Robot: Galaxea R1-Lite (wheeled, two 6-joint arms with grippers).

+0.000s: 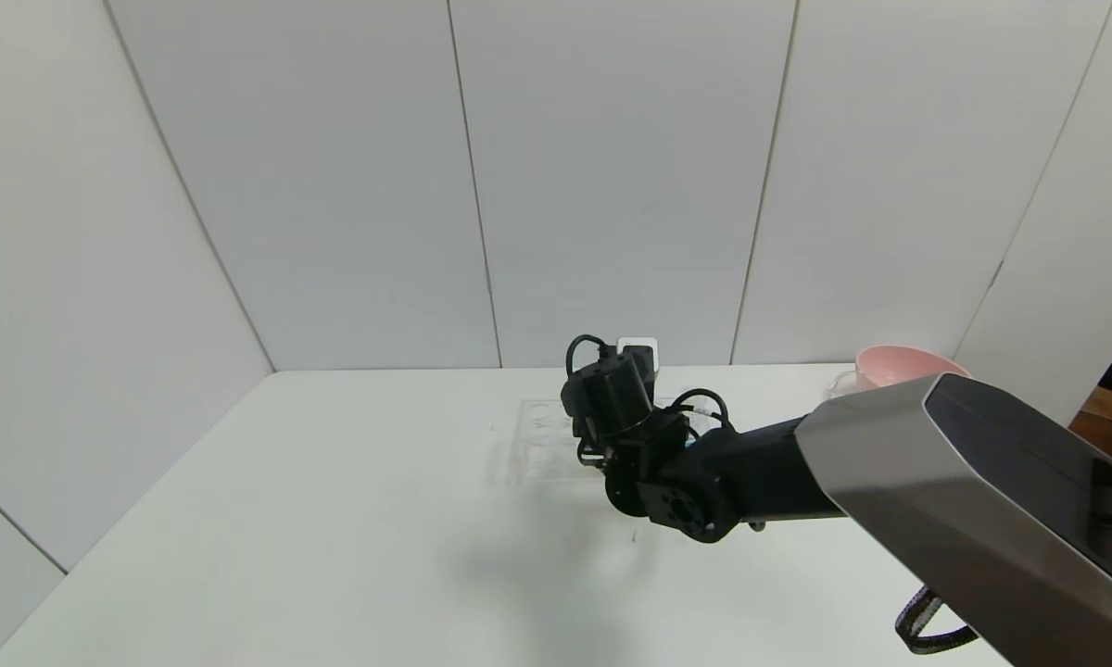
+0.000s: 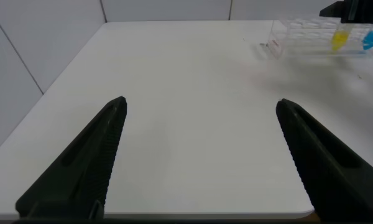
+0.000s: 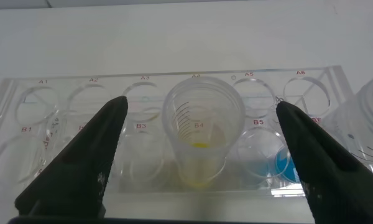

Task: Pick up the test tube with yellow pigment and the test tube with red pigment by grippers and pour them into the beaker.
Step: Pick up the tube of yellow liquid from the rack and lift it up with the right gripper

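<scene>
Silver-grey casing of the right arm fills the near right corner of the head view, its black forearm reaching out over the white tabletop (image 1: 287,519). At its end the right hand (image 3: 199,155) hangs above a clear tube rack (image 3: 12,93), black fingers (image 3: 81,162) spread wide with nothing held. Directly beneath, centred between those fingers, stands the test tube with yellow pigment (image 3: 200,134). It is upright in the rack, open mouth facing the hand, long axis vertical, yellow at its bottom. A blue-tipped tube (image 3: 280,163) stands two slots to the right. I cannot find the test tube with red pigment. Part of a ribbed clear vessel (image 3: 370,124), the top of the blue-tipped tube, shows at the rack's right end. Well away, the left hand (image 2: 199,162) hovers over bare tabletop, fingers wide, empty; the right is clearly nearer. Farthest back sits a pink bowl (image 1: 894,363).
</scene>
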